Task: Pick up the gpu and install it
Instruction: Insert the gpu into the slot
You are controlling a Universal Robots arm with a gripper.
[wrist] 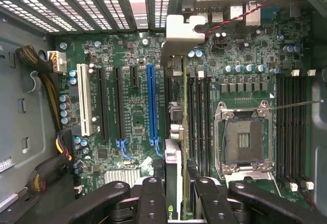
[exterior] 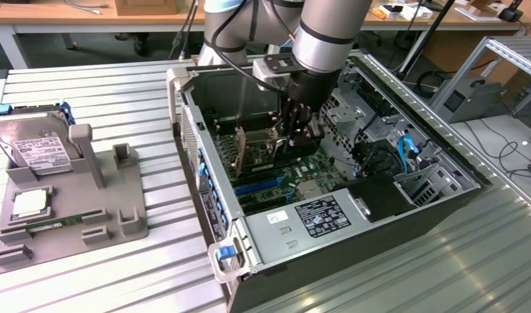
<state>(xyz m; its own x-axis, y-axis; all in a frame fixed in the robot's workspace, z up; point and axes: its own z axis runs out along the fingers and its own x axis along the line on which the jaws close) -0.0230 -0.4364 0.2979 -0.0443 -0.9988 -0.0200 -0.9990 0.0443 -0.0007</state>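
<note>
The gpu (wrist: 176,132) shows edge-on in the wrist view, a thin card with its silvery end bracket (wrist: 179,35) toward the case's slotted rear wall. My gripper (wrist: 176,185) is shut on the card's near end, a black finger (wrist: 153,198) on each side. The card hangs over the green motherboard (wrist: 127,121), just beside the long blue slot (wrist: 150,106); I cannot tell whether it touches a slot. In the exterior view my gripper (exterior: 296,138) reaches down into the open computer case (exterior: 439,195), and the gpu (exterior: 247,151) stands upright with its brownish face showing.
An open CPU socket (wrist: 242,139) and memory slots lie beside the card. Cable bundles (wrist: 46,81) run along one case wall. On the exterior view's left, a grey fixture (exterior: 117,218) holds a silver hard drive (exterior: 30,143) and a small square chip (exterior: 28,203).
</note>
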